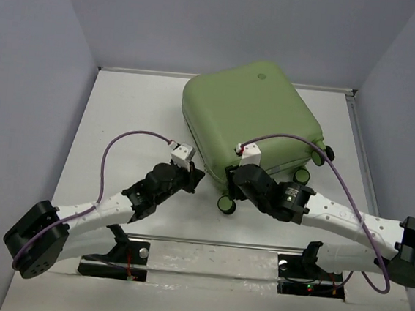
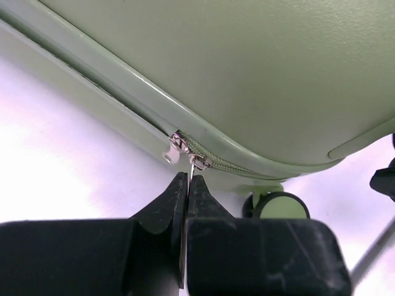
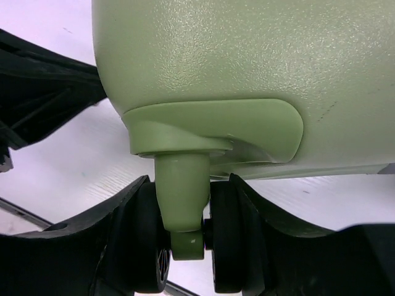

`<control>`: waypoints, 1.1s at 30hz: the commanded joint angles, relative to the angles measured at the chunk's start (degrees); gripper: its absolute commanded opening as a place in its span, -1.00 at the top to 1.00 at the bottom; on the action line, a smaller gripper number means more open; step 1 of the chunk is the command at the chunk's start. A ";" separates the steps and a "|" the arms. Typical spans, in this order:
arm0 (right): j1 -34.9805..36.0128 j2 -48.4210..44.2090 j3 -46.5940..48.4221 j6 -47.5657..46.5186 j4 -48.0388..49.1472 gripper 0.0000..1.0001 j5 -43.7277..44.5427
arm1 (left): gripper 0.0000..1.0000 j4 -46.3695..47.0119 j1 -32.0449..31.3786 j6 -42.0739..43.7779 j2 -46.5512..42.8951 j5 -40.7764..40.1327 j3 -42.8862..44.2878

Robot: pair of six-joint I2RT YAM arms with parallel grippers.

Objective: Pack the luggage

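The luggage point(image 1: 252, 116) is a light olive-green hard-shell suitcase lying flat and closed at the back middle of the table. My left gripper point(image 1: 197, 175) is at its near left corner. In the left wrist view that gripper point(image 2: 187, 179) is shut on a thin metal zipper pull point(image 2: 193, 168), which hangs from the slider point(image 2: 201, 163) on the shell seam. My right gripper point(image 1: 235, 179) is at the suitcase's near edge. In the right wrist view its jaws point(image 3: 188, 185) press from both sides on a black twin wheel point(image 3: 223, 234) with a green caster stem point(image 3: 180, 191).
Another wheel point(image 1: 226, 203) sticks out below the right gripper, and more wheels point(image 1: 311, 165) show at the suitcase's right corner. A second zipper slider point(image 2: 176, 143) sits just left of the held one. Grey walls close in the table on three sides.
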 commanded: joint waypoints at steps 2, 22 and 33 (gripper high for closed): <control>-0.55 -7.42 -4.89 2.05 -7.70 0.86 -1.45 | 0.89 -1.29 13.60 -3.91 -0.53 -11.11 2.95; 6.74 5.58 7.74 -7.62 16.84 -1.00 -14.22 | -0.98 -25.16 16.87 -20.09 -37.43 -4.69 15.06; 8.59 -24.67 0.92 -9.64 12.52 -1.00 -10.61 | -0.98 -49.17 16.96 -14.56 -45.96 -6.01 27.38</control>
